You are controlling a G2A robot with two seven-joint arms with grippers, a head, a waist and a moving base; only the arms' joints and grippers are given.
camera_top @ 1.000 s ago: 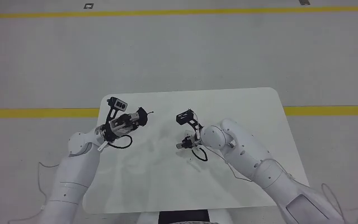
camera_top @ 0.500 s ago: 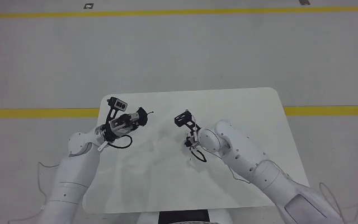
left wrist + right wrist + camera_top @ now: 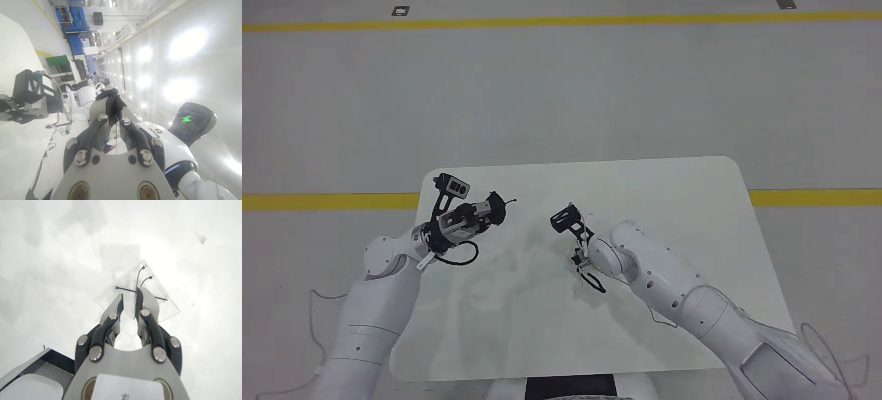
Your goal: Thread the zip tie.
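Zip tie (image 3: 115, 132) in play is a thin black strand caught in the left gripper (image 3: 113, 99). The jaws are pressed together at the tips with no gap, and the strand runs back between the fingers toward the wrist. In the top view this gripper sits over the left part of the white table (image 3: 682, 190), pointing toward the right arm, with a short black tip sticking out past its fingertips.

Near the table's middle, well apart from it, the right gripper (image 3: 129, 292) points down at a clear square plate (image 3: 166, 311) lying flat on the tabletop. Its jaws stand partly open and hold nothing. On the plate lie 3 black zip ties (image 3: 124, 290): 1 straight, crossing the plate beyond the fingertips, and 2 curved, their heads near the plate's far corner. 1 curved strand runs just beside a ribbed finger pad (image 3: 139, 300); whether they touch, I cannot tell.
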